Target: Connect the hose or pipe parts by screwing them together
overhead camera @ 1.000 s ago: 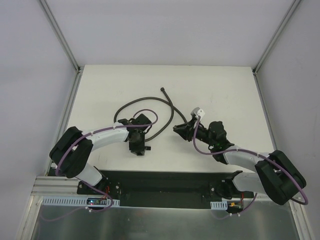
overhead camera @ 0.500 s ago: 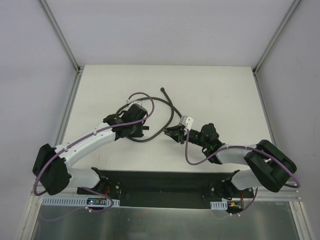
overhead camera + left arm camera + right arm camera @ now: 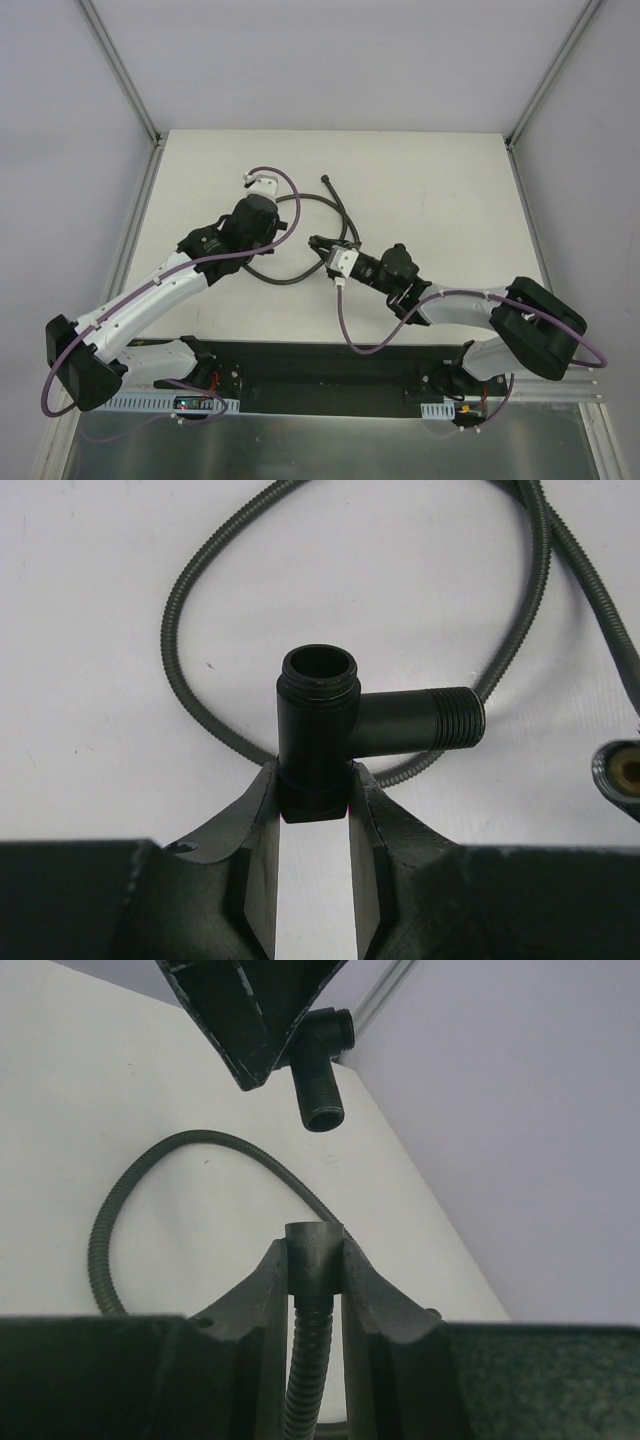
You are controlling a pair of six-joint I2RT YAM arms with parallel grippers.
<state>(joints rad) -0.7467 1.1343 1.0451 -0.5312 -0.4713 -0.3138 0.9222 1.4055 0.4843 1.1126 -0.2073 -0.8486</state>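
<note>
Black tee fitting (image 3: 318,725), clamped by left gripper (image 3: 314,792), points threaded arm to 3 o'clock; right gripper (image 3: 314,1265) clamps hose end (image 3: 313,1240) pointing 12 o'clock

In the left wrist view the hose loop (image 3: 166,640) is cut off at 1 o'clock, an end fitting (image 3: 615,780) at 3 o'clock; in the right wrist view a hose length (image 3: 303,1370) is cropped at 6 o'clock.
</note>
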